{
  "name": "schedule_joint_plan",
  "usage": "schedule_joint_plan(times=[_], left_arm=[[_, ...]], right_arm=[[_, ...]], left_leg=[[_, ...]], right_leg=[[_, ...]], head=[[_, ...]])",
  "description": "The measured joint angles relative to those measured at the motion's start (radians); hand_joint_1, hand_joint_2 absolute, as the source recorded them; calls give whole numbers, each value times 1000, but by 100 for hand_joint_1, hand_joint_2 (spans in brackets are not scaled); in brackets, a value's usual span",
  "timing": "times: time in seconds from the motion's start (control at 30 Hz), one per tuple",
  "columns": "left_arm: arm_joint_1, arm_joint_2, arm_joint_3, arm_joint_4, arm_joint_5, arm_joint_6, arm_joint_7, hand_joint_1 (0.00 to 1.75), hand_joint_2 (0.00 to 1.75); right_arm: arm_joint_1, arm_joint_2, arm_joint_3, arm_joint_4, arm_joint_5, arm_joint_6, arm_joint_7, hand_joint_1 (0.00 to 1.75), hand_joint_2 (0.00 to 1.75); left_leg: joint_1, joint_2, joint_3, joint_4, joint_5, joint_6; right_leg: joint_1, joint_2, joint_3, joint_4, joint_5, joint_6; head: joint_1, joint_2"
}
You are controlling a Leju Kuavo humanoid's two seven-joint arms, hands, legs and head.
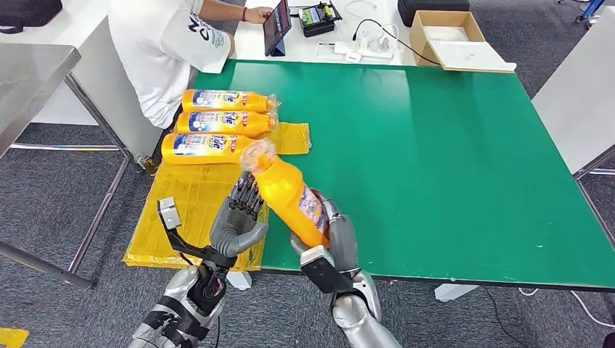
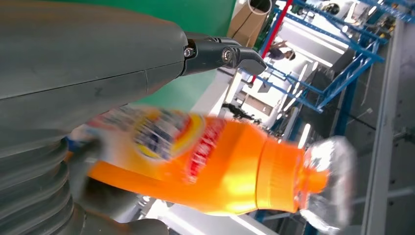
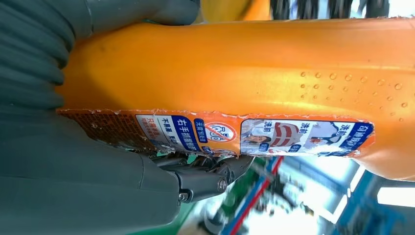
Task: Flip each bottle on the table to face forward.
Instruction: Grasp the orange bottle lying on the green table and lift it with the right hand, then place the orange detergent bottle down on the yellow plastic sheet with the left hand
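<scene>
Head view, lower centre of frame: right robot hand (image 1: pixel 328 233) grips the base end of an orange bottle (image 1: pixel 289 194), fingers wrapped round the lower body. Left robot hand (image 1: pixel 239 217) sits just beside it to the picture's left, palm turned toward the bottle, fingers apart and raised along its side; contact cannot be told from this view, so it reads as empty and spread, not holding.

Bottle is lifted off the green counter (image 1: pixel 435 159), tilted, long axis running from lower right up to upper left, clear cap end (image 1: pixel 258 154) pointing away from the robot toward the row beyond. Right wrist view shows the back label (image 3: pixel 254 136) with small print along the body, facing the right robot hand's side. Left wrist view shows the blurred front label (image 2: pixel 166 137) facing the left robot hand's camera.

Judgement: the turn is about the long axis. The right robot hand is the carrier; the left robot hand is near enough to steady or help roll the bottle so the front label ends up on top.

Further out, upper left of frame: three finished-looking bottles (image 1: pixel 217 123) lie side by side, labels up, caps to the right, on the yellow sheet (image 1: pixel 181 210) at the counter's left edge. Free spot lies just below that row. A person in a white shirt (image 1: pixel 167 51) sits beyond, at the top left.
</scene>
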Motion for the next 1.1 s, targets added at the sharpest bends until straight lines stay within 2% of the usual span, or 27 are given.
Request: schedule_joint_plan(times=[0.17,0.53,0.57,0.67,0.7,1.1], left_arm=[[-16,5,-12,14,4,-2,2,0,175],[-31,19,-32,35,6,-5,12,0,175],[-33,21,-33,38,6,-4,12,20,175],[-36,26,-36,43,4,0,11,151,175],[-37,28,-37,45,3,2,10,175,175],[-47,39,-53,61,3,1,9,175,175]], right_arm=[[-23,34,51,77,2,2,-2,175,175],[-60,59,106,164,8,12,7,175,175],[-64,61,110,173,8,11,9,175,175],[-76,65,123,197,5,2,10,175,175],[-80,66,126,204,4,-3,11,175,175],[-101,71,144,249,0,-30,19,175,175]], left_leg=[[0,0,0,0,0,0],[0,0,0,0,0,0],[0,0,0,0,0,0],[0,0,0,0,0,0],[0,0,0,0,0,0],[0,0,0,0,0,0]], right_leg=[[0,0,0,0,0,0],[0,0,-1,0,0,0],[0,0,-1,0,0,0],[0,0,-1,0,0,0],[0,0,-1,0,0,0],[0,0,-1,0,0,0]], head=[[0,0],[0,0],[0,0],[0,0],[0,0],[0,0]])
